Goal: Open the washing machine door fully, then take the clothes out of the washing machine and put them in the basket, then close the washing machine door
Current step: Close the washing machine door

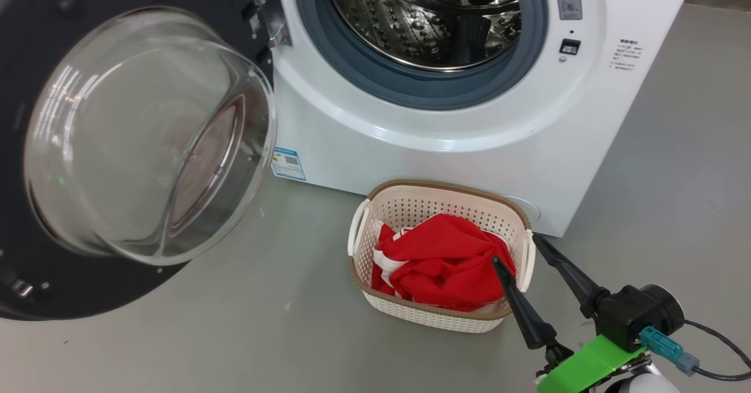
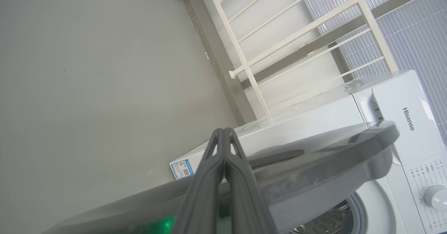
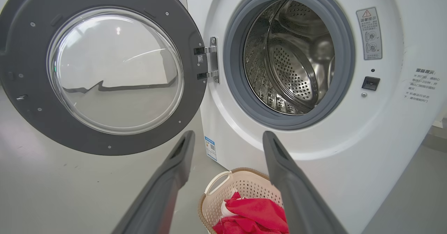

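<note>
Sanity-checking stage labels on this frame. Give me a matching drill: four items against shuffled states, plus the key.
Items
1. door
2. clothes
3. right gripper
4. left gripper

States
a. lying in the basket
b. fingers shut together
c. swung wide open
d. fingers spread apart, tips by the basket's rim

Pairs: 1-c, 2-a, 3-d, 4-b

one washing machine (image 1: 410,158), one door (image 1: 88,293), one basket (image 1: 434,318) (cream)
</note>
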Motion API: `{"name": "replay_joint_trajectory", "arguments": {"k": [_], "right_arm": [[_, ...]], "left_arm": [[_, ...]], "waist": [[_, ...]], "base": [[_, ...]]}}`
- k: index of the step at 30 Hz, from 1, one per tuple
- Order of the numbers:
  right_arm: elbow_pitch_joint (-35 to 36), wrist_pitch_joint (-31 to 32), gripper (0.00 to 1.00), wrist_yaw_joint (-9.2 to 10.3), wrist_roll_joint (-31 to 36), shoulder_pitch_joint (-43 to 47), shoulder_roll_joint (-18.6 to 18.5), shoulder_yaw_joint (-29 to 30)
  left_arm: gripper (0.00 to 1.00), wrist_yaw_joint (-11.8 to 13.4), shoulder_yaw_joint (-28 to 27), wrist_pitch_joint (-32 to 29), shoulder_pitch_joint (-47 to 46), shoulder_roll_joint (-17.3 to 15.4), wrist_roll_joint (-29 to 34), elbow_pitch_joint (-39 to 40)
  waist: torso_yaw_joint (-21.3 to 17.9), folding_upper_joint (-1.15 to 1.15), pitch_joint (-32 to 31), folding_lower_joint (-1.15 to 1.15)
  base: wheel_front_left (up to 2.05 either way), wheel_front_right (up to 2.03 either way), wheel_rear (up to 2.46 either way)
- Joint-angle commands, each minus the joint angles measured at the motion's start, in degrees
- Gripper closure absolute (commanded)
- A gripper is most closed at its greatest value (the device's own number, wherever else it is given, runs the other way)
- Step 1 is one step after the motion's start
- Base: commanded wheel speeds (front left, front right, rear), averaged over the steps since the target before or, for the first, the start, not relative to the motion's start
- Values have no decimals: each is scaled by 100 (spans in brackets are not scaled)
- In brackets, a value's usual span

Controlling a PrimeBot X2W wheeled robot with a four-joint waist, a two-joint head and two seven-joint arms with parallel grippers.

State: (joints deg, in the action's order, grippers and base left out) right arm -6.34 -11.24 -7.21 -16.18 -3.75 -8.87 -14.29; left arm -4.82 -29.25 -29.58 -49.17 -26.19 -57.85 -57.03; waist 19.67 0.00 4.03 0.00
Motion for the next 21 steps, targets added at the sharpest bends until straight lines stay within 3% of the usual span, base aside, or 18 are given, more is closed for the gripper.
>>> {"name": "replay_joint_trajectory", "arguments": {"k": [1, 21], "right_arm": [[156, -32, 0, -28, -4, -162, -40, -104], [92, -32, 0, -28, -29, -149, -29, -181]], "left_arm": [[100, -113, 3, -141, 3, -125, -30, 169], [100, -239, -194, -724, 733, 822, -866, 1496]], "waist": [[39, 0, 7, 0], [375, 0, -10, 0]], "base": [[0, 0, 0], [0, 0, 0]]}}
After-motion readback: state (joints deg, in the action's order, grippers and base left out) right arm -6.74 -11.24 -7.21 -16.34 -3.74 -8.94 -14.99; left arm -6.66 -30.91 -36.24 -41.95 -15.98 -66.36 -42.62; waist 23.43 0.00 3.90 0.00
